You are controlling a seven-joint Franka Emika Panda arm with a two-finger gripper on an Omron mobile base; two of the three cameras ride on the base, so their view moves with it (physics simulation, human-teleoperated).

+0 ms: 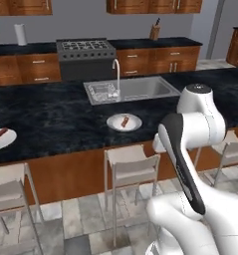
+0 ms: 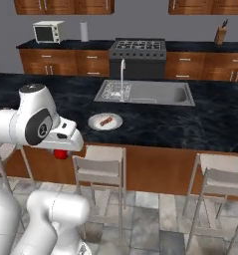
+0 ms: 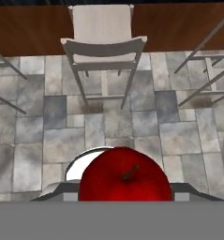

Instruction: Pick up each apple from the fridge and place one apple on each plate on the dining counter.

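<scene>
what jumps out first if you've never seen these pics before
First the deep red apple, stem up and large at the bottom of the hand view, held in the tool above the tiled floor in front of a stool. Next the long black marbled dining counter with its steel sink and a white plate near the counter's front edge, which already carries a small reddish-brown item.

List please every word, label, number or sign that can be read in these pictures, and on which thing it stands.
None can be read. The microwave, the stove, the plate, the apple in the gripper, and the dining counter carry no legible writing; the microwave's panel is too small to tell.
</scene>
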